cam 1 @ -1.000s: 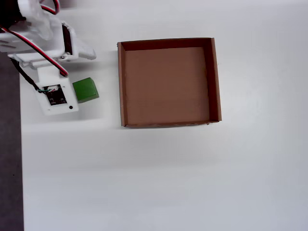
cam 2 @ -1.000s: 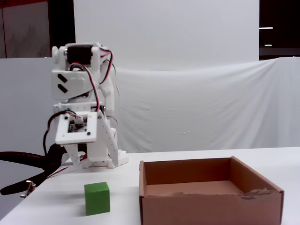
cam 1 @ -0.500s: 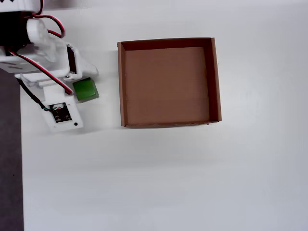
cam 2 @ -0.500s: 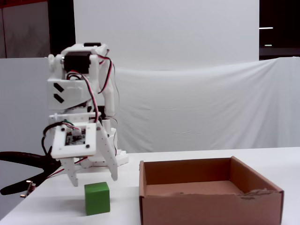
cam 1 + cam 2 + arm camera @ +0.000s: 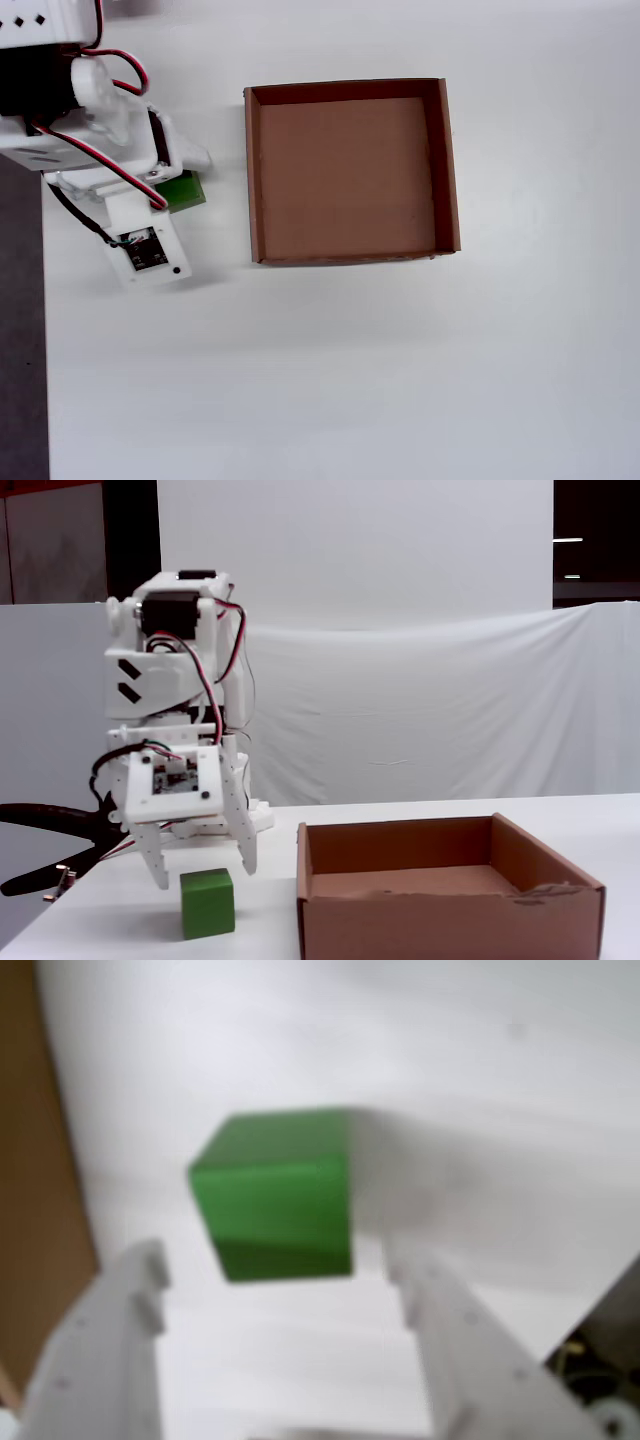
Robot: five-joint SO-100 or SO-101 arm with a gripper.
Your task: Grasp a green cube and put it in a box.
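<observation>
The green cube [image 5: 275, 1195] sits on the white table, just ahead of my open gripper [image 5: 275, 1260] and in line with the gap between its white fingers [image 5: 110, 1340]. In the fixed view the gripper [image 5: 205, 876] hangs with its tips at about the height of the cube's [image 5: 207, 905] top, one on each side. From overhead the arm covers most of the cube [image 5: 185, 191]. The brown cardboard box [image 5: 252, 170] stands empty to the cube's right, and its front wall [image 5: 450, 915] shows in the fixed view.
The table's left edge, with dark floor [image 5: 20, 350] beyond it, runs close to the arm in the overhead view. A black clamp [image 5: 50, 820] reaches in at the left of the fixed view. A white cloth backdrop [image 5: 420, 720] hangs behind the table.
The gripper has come down and moved toward the cube, from farther behind it to just short of it. Cube and box have not moved.
</observation>
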